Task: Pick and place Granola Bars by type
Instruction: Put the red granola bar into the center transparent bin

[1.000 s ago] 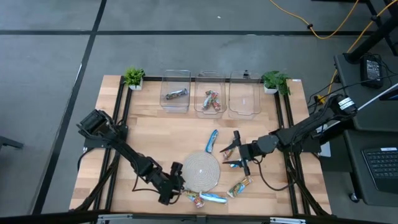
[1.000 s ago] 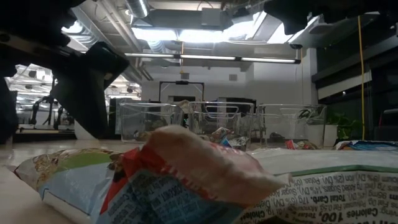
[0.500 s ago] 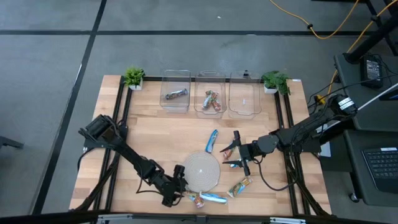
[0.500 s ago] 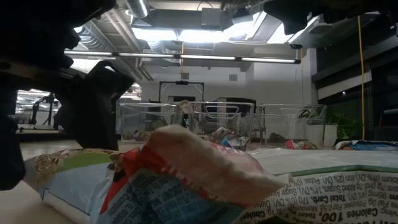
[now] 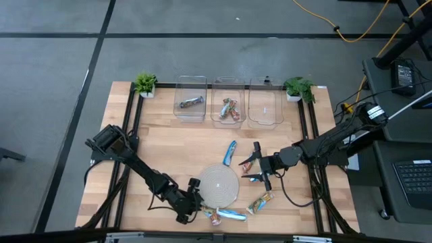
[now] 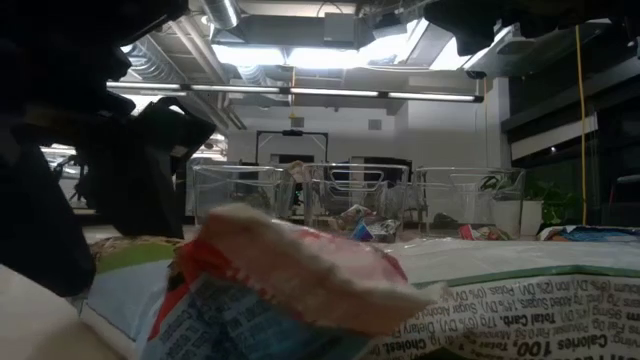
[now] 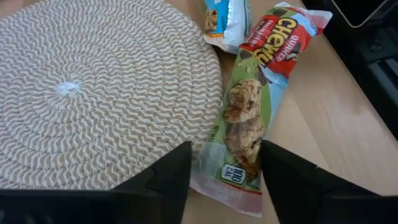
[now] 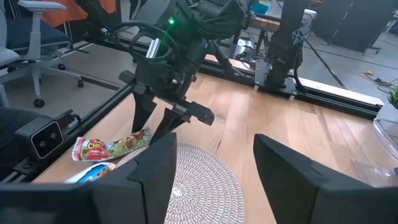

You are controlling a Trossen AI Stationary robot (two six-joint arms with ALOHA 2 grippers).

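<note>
The left gripper (image 7: 221, 171) sits at the lower centre of the high view, its fingers (image 7: 165, 180) closing in on either side of the near end of a green-and-red Chewy granola bar (image 7: 249, 124), which lies flat on the tabletop (image 7: 323, 124) just beside the round woven mat (image 7: 93, 93). A blue-wrapped bar (image 7: 227, 18) lies at that bar's far end, also at the mat's edge. In the high view this pair lies in the lower middle of the frame, below the mat (image 5: 219, 185).

The right gripper (image 5: 255, 165) hangs right of centre beside the mat, its fingers (image 8: 146, 171) spread wide and empty. Another blue bar (image 5: 231, 152) lies just above the mat, and an orange-green bar (image 5: 260, 202) sits lower right of it.

Along the upper edge of the tabletop stand three clear bins: the left bin (image 5: 191, 90) holds a grey-blue bar (image 5: 190, 102), the middle bin (image 5: 229, 90) several multicoloured bars (image 5: 229, 109), and the right bin (image 5: 266, 94) shows no bars. A small potted plant (image 5: 144, 84) stands at each upper corner.
</note>
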